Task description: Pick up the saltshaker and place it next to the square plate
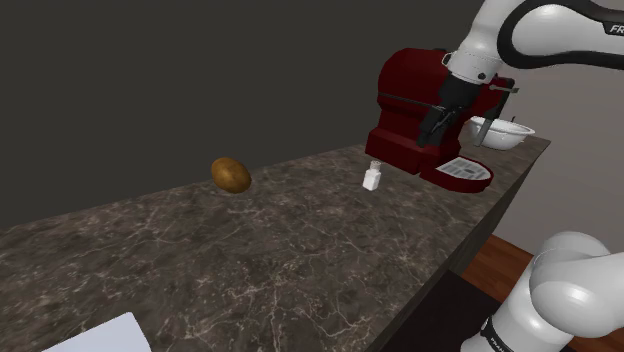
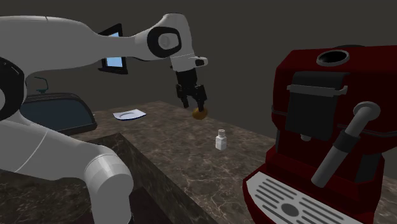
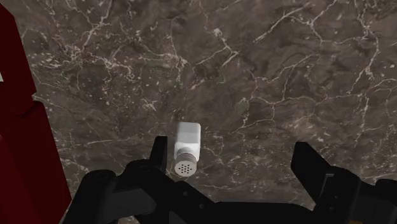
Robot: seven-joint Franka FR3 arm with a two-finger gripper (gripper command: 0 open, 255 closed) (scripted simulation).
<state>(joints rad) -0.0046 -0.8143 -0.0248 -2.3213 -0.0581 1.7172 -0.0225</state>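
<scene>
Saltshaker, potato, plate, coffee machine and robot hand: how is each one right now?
saltshaker: standing upright on the counter, not held.
gripper: open, empty, up in the air above the counter.
potato: lying on the counter, nothing touching it.
square plate: flat on the counter, nothing on it.
coffee machine: standing at the counter's end.

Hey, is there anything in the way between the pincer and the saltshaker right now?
Nothing visible. The open pincer hangs above the saltshaker, with just counter around it. The red coffee machine stands off to one side, clear of the descent.
</scene>
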